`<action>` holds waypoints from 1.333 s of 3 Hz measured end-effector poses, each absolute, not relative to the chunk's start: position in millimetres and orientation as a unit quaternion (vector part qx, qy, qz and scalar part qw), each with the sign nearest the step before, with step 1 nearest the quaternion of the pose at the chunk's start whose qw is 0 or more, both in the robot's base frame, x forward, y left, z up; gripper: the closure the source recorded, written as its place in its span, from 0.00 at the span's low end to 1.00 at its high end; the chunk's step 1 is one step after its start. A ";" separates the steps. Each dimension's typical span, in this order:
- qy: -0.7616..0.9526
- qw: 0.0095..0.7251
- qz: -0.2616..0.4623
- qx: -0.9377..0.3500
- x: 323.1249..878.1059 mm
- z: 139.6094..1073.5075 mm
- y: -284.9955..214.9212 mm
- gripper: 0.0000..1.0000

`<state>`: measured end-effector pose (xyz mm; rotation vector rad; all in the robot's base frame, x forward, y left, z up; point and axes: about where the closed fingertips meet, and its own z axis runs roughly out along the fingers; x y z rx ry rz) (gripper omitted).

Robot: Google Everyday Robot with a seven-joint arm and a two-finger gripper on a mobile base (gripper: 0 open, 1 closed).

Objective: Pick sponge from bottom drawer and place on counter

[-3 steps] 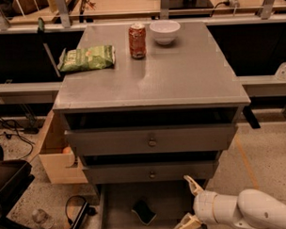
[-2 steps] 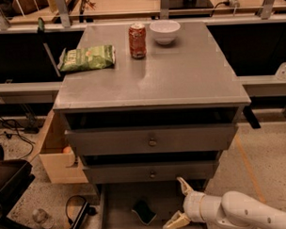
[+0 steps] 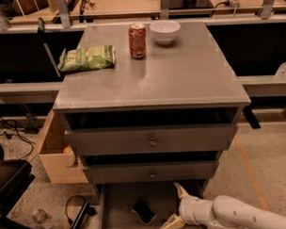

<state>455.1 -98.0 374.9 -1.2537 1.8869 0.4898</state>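
Down in the bottom drawer (image 3: 119,203), the gripper (image 3: 177,207) hangs wide-jawed just right of the sponge (image 3: 144,212), where a skewed close could nudge it away.

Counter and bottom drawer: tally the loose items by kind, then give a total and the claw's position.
snack bag: 1, on the counter
soda can: 1, on the counter
bowl: 1, on the counter
sponge: 1, in the bottom drawer
Total: 4
The claw is open, low at the bottom drawer, just right of the sponge.
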 end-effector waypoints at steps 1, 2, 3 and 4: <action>0.746 0.403 0.210 -0.486 459.3 352.3 -86.0 0.00; 0.736 0.409 0.238 -0.484 463.5 307.8 -72.5 0.00; 0.731 0.410 0.251 -0.484 470.3 271.7 -62.4 0.00; 0.730 0.397 0.250 -0.496 478.4 241.7 -51.3 0.00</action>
